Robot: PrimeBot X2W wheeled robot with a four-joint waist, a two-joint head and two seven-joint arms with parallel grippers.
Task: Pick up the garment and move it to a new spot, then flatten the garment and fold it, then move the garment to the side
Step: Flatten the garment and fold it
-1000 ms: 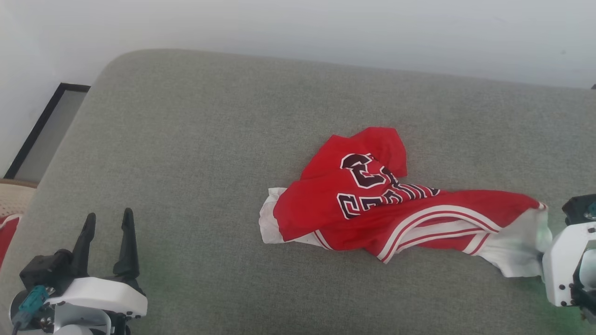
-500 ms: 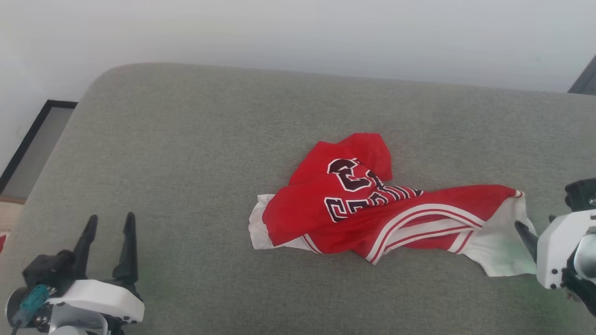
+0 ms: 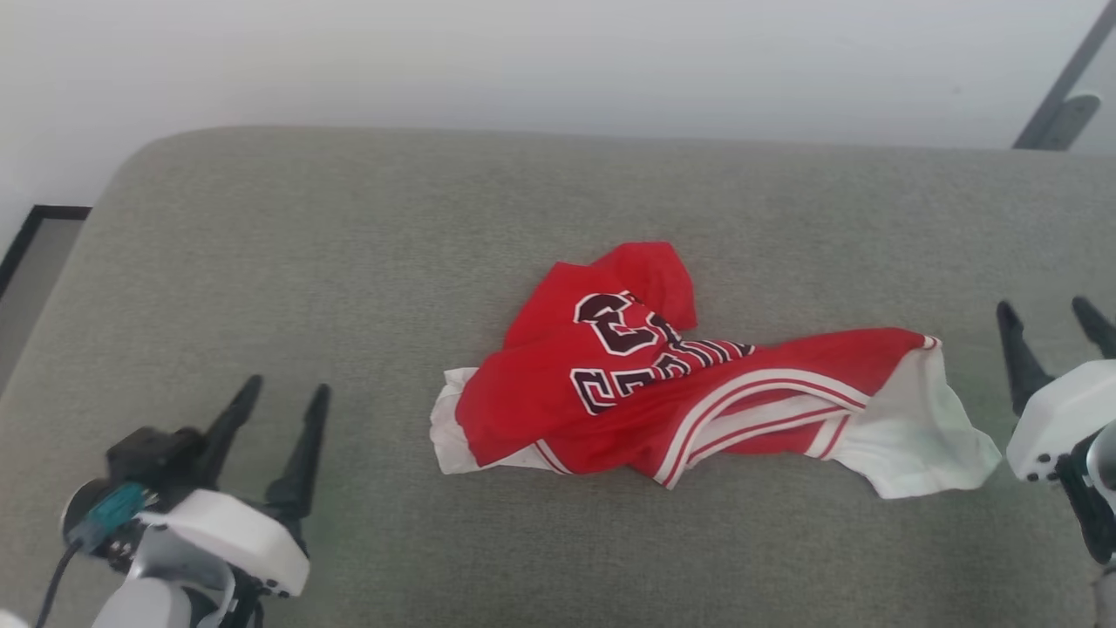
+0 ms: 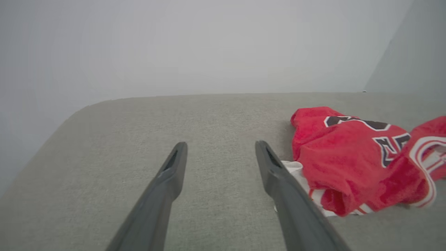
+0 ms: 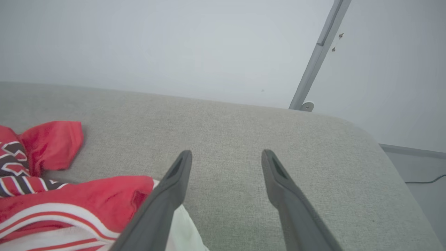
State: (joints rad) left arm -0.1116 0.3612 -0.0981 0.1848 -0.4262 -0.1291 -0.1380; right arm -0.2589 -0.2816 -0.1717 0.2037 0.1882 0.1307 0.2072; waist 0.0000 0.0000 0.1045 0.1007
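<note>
The garment [image 3: 689, 392], a red jersey with white sleeves, striped trim and black lettering, lies crumpled on the grey cushion [image 3: 349, 262], a white sleeve trailing to the right. My right gripper [image 3: 1044, 307] stands open just right of that sleeve, holding nothing. At the lower left, well away from the cloth, my left gripper [image 3: 286, 388] is open and empty. The left wrist view has the garment [image 4: 355, 153] to the right of the open gripper [image 4: 220, 145]. The right wrist view has the garment [image 5: 52, 195] at the left of the open gripper [image 5: 226, 153].
A pale wall rises behind the cushion. A grey metal post [image 3: 1059, 87] stands at the back right. Floor with a dark frame edge [image 3: 35, 227] lies past the cushion's left end. A cable [image 5: 421, 181] lies on the floor at the right.
My right gripper has let go of the white sleeve, opened and drawn back to the right. The sleeve has settled onto the cushion. The head camera has shifted too.
</note>
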